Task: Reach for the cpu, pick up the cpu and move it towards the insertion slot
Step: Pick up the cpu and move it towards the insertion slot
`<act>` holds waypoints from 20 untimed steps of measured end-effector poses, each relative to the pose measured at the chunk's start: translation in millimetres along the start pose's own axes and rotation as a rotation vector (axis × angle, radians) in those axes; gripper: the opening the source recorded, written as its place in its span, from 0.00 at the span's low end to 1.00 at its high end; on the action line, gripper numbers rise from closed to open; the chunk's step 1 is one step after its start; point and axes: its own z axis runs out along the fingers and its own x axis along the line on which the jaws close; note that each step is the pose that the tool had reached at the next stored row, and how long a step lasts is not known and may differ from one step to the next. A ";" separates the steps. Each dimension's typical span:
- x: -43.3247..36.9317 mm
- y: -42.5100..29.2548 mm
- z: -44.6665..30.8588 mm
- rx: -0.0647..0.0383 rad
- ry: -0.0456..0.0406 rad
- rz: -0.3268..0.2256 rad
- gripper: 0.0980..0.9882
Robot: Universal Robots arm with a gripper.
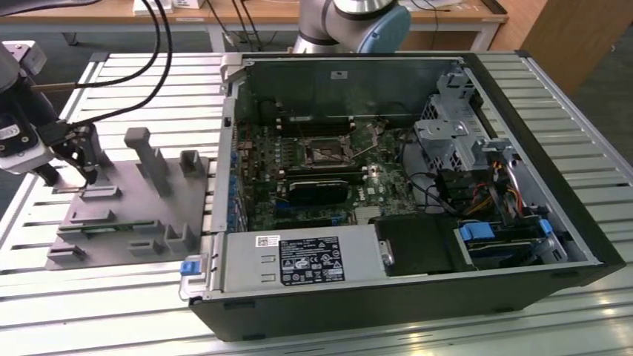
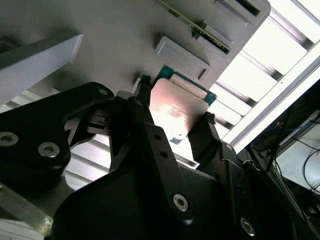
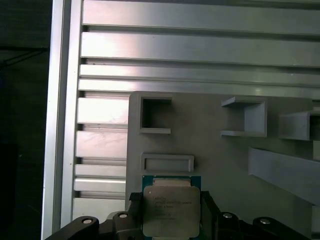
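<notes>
At grey fixture plate (image 3: 210, 150), hand (image 2: 176, 99) clasps cpu (image 3: 171, 212) by its edges.

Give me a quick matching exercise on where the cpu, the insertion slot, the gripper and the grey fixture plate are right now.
1. cpu
2. insertion slot
3. gripper
4. grey fixture plate

A. on the slatted table, beside the open case
B. in the green motherboard
C. between the fingers
D. closed around the cpu, over the plate

Pairs: 1-C, 2-B, 3-D, 4-A.
</notes>
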 end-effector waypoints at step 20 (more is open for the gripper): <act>-0.1 0.6 -15.5 0.000 0.0000 0.000 0.50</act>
